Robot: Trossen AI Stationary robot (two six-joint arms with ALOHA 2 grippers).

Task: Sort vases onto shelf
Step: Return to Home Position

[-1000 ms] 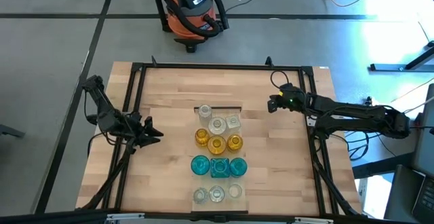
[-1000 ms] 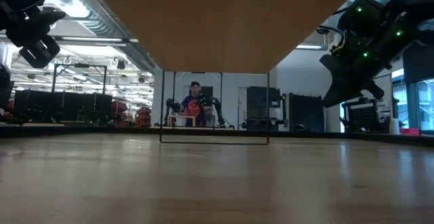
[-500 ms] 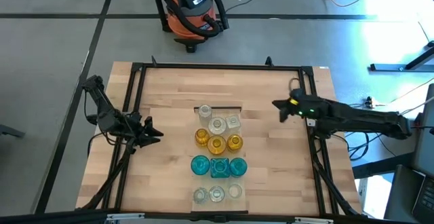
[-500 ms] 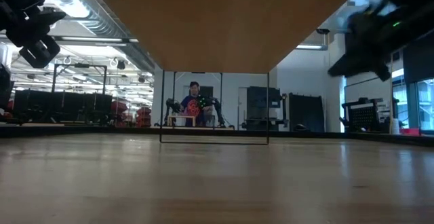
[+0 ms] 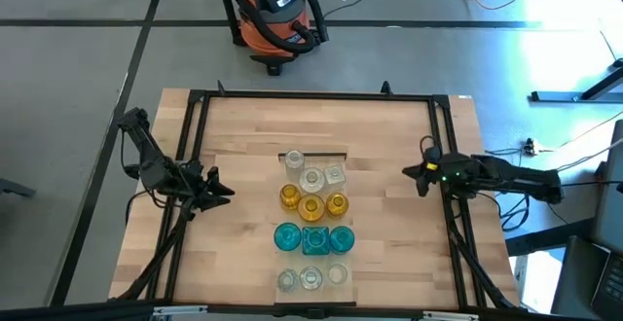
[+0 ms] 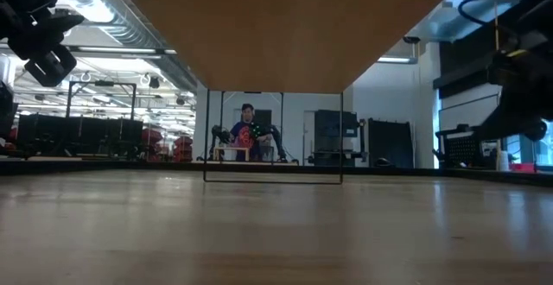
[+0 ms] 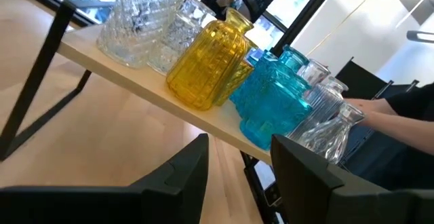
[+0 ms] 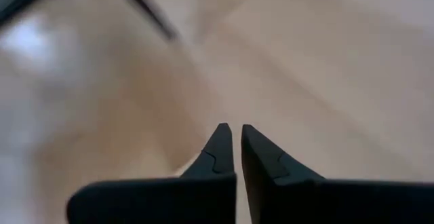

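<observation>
Right claw [image 8: 232, 127] shut (empty) by surface [image 5: 243, 126] edge; left claw [image 7: 239, 139] open. Wild swing could knock small glass vases [image 5: 311, 207] off pale wooden shelf [image 7: 129, 71].

Floor [image 5: 78, 58]: grey concrete, dark seam lines. Orange-and-black shop vacuum [image 5: 275, 15] sits on it just past the tabletop's [image 5: 243, 131] far edge. Yellow cable [image 5: 492, 6] runs across the floor at far right, with a strong glare patch [image 5: 569, 39] beside it. Tabletop is pale slatted wood, ringed by a black frame [image 5: 311, 94]. Low view: big open hall behind, with strip lights [image 6: 95, 9] and ductwork [image 6: 138, 30] on the ceiling, white wall [image 6: 389, 104], dark cabinet [image 6: 330, 134], windows [image 6: 540, 121] at right. A person [image 6: 248, 128] stands far back at a bench [image 6: 232, 152].
</observation>
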